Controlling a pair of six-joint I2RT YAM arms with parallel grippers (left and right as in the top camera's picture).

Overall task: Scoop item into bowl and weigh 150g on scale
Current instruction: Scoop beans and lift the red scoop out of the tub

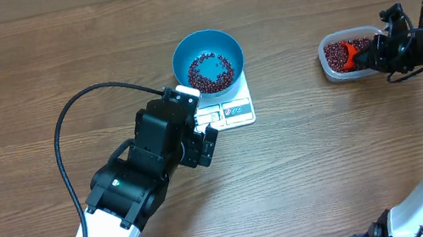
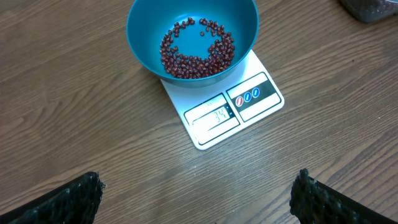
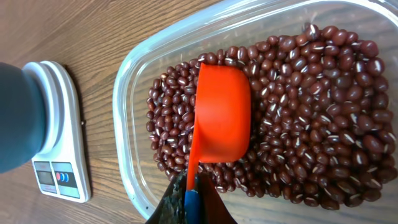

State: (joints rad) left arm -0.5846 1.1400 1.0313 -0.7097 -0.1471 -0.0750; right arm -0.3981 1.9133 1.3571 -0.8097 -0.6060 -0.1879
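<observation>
- Step in hand: loading a scoopful. Right claw is pinching the scoop by its handle. The scoop lies back-up on the beans in the tub.
- Left claw is spread wide and empty, hovering near the front of the scale.
- Bowl sits on the scale with only a thin ring of beans inside, probably well short of target.
- Next: turn the scoop, dig under the beans, lift it level, and carry it across the surface to the bowl, well apart.
- Hidden: the scoop's inside, so its load is unknown. The display digits look like 34, and the tub's far edge is cut off in the wrist view.
</observation>
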